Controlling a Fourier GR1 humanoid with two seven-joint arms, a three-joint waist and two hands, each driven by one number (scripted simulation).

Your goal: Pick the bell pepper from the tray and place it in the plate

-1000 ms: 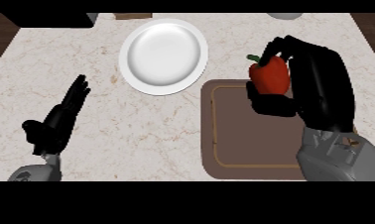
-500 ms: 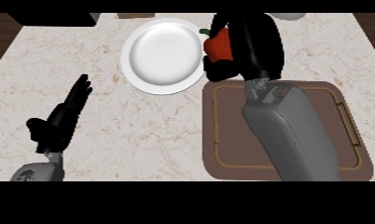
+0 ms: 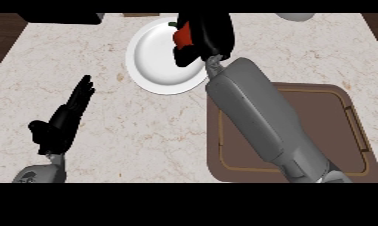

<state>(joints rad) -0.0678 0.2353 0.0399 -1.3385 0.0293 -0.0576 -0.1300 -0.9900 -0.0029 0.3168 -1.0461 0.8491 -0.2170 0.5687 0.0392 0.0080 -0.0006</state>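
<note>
Head view – one bell pepper [image 3: 180,36], right hand [image 3: 209,35], one plate [image 3: 155,65]

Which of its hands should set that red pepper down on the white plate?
The right hand. Its fingers are already curled round the bell pepper, above the plate. The left hand rests open at the counter's lower left, away from both.

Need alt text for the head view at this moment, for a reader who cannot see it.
The robot's right hand, curled round a red bell pepper, is above the round white plate on the speckled stone counter. Its grey forearm crosses the brown rectangular tray at right, and the left hand rests open at lower left.
</note>
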